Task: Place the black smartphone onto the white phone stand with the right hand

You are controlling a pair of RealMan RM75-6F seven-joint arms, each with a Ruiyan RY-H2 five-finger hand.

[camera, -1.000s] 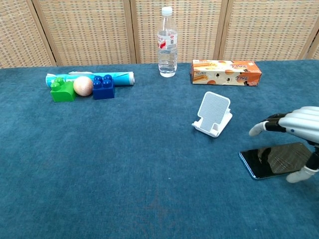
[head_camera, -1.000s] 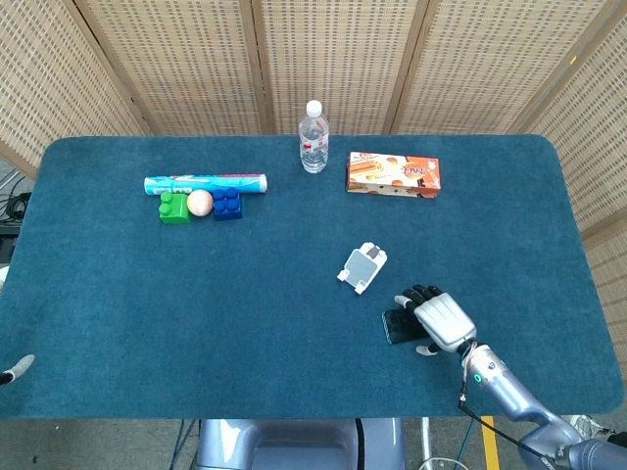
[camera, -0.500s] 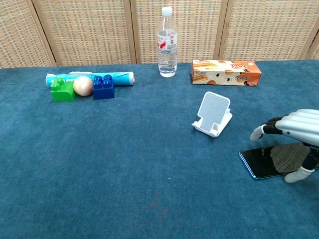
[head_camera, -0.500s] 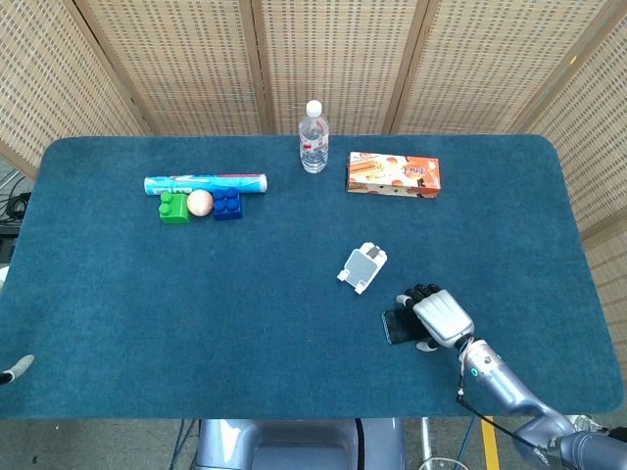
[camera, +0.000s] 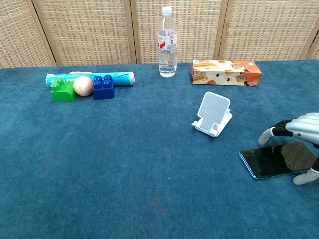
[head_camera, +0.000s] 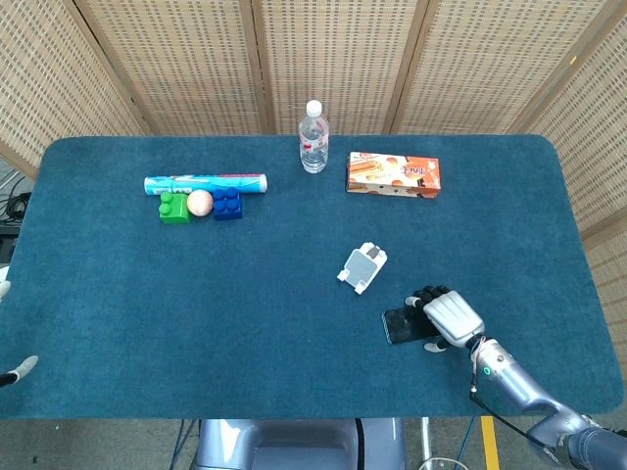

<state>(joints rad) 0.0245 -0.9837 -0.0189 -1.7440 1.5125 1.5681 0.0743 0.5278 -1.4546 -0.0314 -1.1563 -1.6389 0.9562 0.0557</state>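
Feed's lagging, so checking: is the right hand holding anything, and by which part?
Nothing held yet. The right hand arches over the phone's right end, fingers spread; the phone lies flat on the table.

Right hand sits low near the tabletop's front-right corner, palm down, silver back facing up. Its dark fingers curl forward and downward, spread a little, with the thumb tip reaching out on the near side. In the chest view the hand pokes in from the right edge, fingers arched, nothing gripped. The forearm runs back toward the front-right corner. Left hand: only two pale tips show at the left edge.
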